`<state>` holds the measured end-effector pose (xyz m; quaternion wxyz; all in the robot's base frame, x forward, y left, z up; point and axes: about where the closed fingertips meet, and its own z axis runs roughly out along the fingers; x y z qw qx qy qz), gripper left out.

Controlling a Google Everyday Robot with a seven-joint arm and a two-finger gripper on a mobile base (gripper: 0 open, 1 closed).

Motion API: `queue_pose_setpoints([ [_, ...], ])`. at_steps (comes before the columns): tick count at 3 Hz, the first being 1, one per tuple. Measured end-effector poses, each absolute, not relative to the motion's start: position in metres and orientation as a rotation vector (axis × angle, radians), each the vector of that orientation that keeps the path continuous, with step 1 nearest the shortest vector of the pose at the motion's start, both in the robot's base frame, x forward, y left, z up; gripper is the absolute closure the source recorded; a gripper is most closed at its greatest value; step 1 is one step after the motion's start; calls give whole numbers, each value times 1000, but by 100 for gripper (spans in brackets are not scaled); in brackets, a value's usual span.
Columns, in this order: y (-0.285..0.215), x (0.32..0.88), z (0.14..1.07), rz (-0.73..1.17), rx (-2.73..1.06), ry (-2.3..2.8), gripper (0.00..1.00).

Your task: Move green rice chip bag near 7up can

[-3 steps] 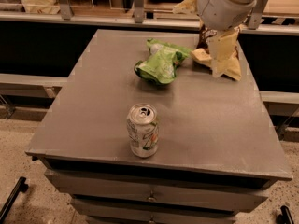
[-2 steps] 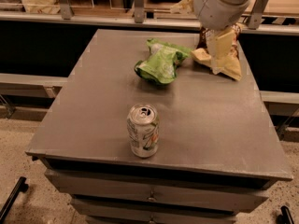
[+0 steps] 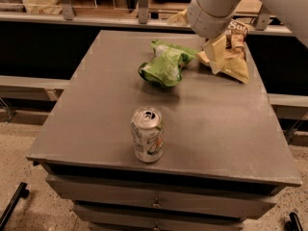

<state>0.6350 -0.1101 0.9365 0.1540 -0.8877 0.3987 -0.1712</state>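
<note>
Shows the green rice chip bag lying crumpled on the grey table, toward the far edge and about midway across, well apart from the 7up can standing upright close to the near edge, a little left of middle. Puts the gripper toward the far right corner, under the white arm, just right of the green bag and against a tan-and-brown chip bag. Fingers wide apart, not clamped on anything.
</note>
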Motion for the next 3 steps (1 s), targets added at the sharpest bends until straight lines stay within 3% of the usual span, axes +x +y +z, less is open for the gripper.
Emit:
queue_pose_setpoints([
  [3, -61, 653, 870, -328, -2706, 903, 0],
])
